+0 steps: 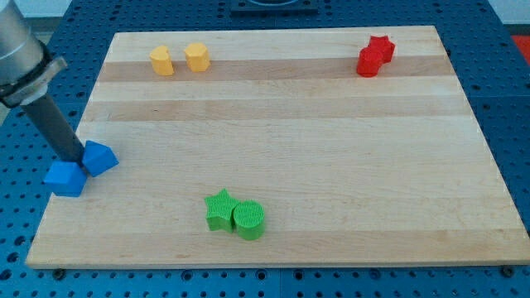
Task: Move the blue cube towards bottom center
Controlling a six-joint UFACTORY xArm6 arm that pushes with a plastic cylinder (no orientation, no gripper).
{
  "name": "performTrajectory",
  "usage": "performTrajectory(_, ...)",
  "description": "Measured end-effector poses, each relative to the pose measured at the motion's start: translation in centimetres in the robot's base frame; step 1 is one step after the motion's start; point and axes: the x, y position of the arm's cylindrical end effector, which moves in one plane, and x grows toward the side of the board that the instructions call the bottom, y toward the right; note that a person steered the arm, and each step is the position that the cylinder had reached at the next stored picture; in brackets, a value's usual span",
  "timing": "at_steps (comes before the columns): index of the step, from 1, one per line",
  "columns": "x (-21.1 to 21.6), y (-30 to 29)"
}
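Note:
The blue cube (65, 178) sits at the board's left edge, partly over it, toward the view's lower left. A second blue block (100, 157), with a pointed top, touches its upper right. My tip (76, 160) rests at the left edge, just above the cube and against the left side of the pointed blue block. The rod slants up to the view's top left.
A green star (219, 209) and a green cylinder (248, 220) touch near the bottom centre. Two yellow blocks (162, 60) (197, 57) stand at the top left. Two red blocks (375, 56) stand together at the top right. The wooden board (290, 124) fills most of the view.

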Motion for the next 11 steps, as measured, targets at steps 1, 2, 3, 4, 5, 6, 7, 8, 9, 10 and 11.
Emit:
performTrajectory(1, 0.4, 2.3)
performTrajectory(2, -1.2, -2.3)
performTrajectory(3, -2.4, -3.6)
performTrajectory(4, -1.4, -3.5)
performTrajectory(5, 2.5, -2.8)
performTrajectory(6, 4.1, -1.5)
performTrajectory(7, 6.2, -0.5)
performTrajectory(8, 8.8, -2.5)
performTrajectory(9, 9.5, -2.3)
performTrajectory(10, 9.6, 5.3)
performTrajectory(11, 9.6, 9.3)
